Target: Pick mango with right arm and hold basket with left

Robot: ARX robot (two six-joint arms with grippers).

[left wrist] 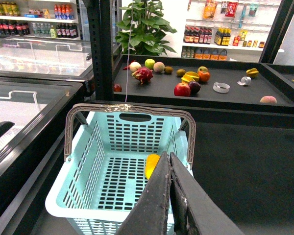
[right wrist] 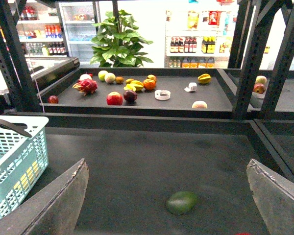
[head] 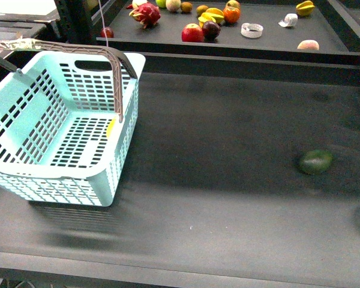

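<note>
On my front view neither arm shows; the turquoise basket [head: 60, 129] fills the left of the frame, a sliver of yellow mango [head: 111, 128] visible through its slotted right wall. My left wrist view looks down into it: the mango [left wrist: 151, 165] lies on the slotted base, alone in there, partly behind the left gripper [left wrist: 170, 193], whose fingers are pressed together on nothing. The right wrist view shows the right gripper [right wrist: 169, 196] spread wide above a smooth dark green fruit [right wrist: 182, 202] on the black matte table [right wrist: 137, 166].
</note>
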